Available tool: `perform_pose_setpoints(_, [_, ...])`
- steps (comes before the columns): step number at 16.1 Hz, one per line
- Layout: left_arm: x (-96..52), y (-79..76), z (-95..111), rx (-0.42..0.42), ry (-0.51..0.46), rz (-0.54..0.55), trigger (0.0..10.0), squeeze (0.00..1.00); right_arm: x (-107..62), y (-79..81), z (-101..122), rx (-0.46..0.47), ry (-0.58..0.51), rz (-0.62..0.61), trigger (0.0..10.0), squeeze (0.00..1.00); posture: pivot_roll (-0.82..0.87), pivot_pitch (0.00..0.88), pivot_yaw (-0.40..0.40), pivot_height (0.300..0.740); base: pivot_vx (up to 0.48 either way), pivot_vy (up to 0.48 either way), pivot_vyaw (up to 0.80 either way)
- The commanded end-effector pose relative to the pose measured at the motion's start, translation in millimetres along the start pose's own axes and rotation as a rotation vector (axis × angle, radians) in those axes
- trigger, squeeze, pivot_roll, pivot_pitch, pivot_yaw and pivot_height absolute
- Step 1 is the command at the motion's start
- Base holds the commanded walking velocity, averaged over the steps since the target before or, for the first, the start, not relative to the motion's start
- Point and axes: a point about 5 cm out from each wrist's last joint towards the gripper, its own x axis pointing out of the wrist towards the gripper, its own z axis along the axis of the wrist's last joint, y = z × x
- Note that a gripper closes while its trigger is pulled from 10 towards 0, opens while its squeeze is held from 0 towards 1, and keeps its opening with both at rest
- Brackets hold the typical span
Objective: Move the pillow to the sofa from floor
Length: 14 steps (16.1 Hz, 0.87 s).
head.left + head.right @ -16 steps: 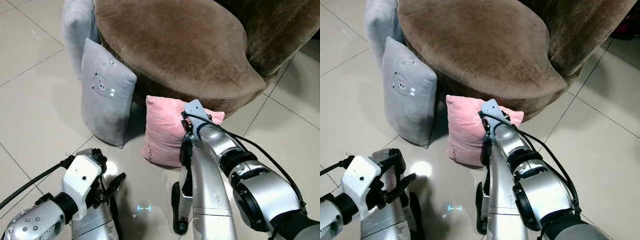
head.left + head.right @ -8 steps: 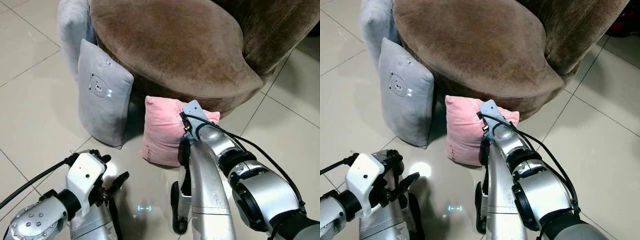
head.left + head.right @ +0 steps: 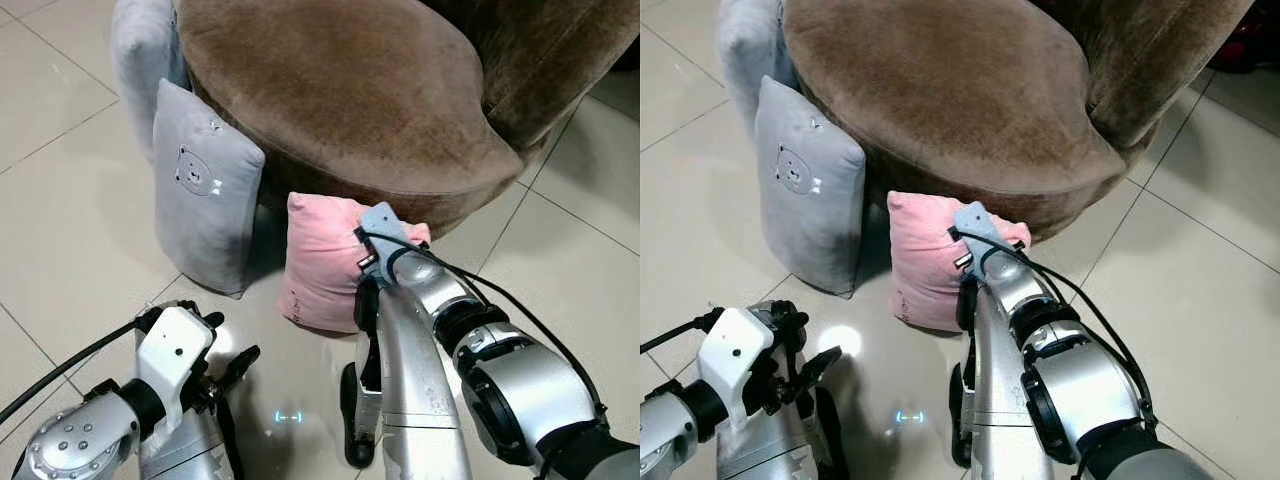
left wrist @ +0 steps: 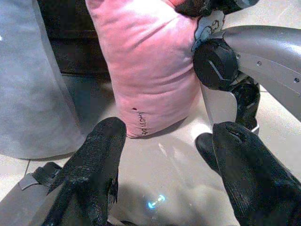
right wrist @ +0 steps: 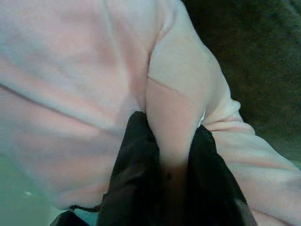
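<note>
Pink pillow point(image 3: 322, 262), label unreadable, stands pinched in right gripper point(image 5: 170, 155); left gripper point(image 4: 164, 155) spread apart.

Head stereo pair looks steeply down and forward from above both silver arms onto the round brown plush sofa point(image 3: 350, 90), tiled floor point(image 3: 70, 230) and small pink fabric pillow point(image 3: 318, 262); both eyes share that scene, slightly offset. Left wrist camera sits low near the floor, facing the pillow from a short way off. Right wrist camera is pressed close against the pillow, sofa dark behind.
</note>
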Motion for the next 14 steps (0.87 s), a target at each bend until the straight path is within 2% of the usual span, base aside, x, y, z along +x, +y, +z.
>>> perform_pose_setpoints(1, [-0.5, -2.5, -3, -0.007, 0.005, -0.010, 10.0, 0.00, -1.3, 10.2, -19, -0.011, 0.062, 0.049, 0.0, 0.00, -0.04, 0.251, -0.104, 0.431, 0.000, 0.000, 0.00])
perform_pose_setpoints(4, [2.3, -0.5, -3, -0.005, -0.002, 0.006, 10.0, 0.00, -1.8, 24.7, -12, -0.038, -0.033, 0.142, 0.0, 0.00, -0.03, 0.225, -0.110, 0.431, 0.000, 0.000, 0.00])
perform_pose_setpoints(6, [5.3, 2.8, -2, 0.005, -0.017, 0.033, 10.0, 0.00, -4.7, 33.2, 2, -0.034, -0.179, 0.243, 0.0, 0.00, -0.01, 0.189, -0.118, 0.431, 0.000, 0.000, 0.00])
perform_pose_setpoints(8, [8.6, 7.7, -1, 0.015, -0.026, 0.055, 10.0, 0.00, -7.4, 34.3, 13, 0.000, -0.267, 0.316, 0.0, 0.00, -0.01, 0.156, -0.120, 0.431, 0.000, 0.000, 0.00])
perform_pose_setpoints(10, [12.3, 13.0, 0, 0.026, -0.040, 0.077, 10.0, 0.00, -11.6, 28.2, 25, 0.030, -0.362, 0.370, 0.0, 0.00, -0.01, 0.117, -0.116, 0.431, 0.000, 0.000, 0.00])
perform_pose_setpoints(12, [17.0, 15.2, 2, 0.031, -0.059, 0.090, 10.0, 0.00, -20.0, 16.7, 38, 0.108, -0.490, 0.410, 0.0, 0.00, -0.01, 0.076, -0.110, 0.431, 0.000, 0.000, 0.00])
perform_pose_setpoints(13, [18.4, 16.5, 2, 0.031, -0.062, 0.093, 10.0, 0.00, -22.5, 13.7, 41, 0.131, -0.518, 0.420, 0.0, 0.00, 0.00, 0.058, -0.108, 0.431, 0.000, 0.000, 0.00])
perform_pose_setpoints(14, [21.4, 16.5, 1, 0.030, -0.072, 0.108, 10.0, 0.00, -39.6, -2.0, 46, 0.250, -0.629, 0.449, 0.0, 0.00, 0.00, 0.024, -0.106, 0.431, 0.000, 0.000, 0.00])
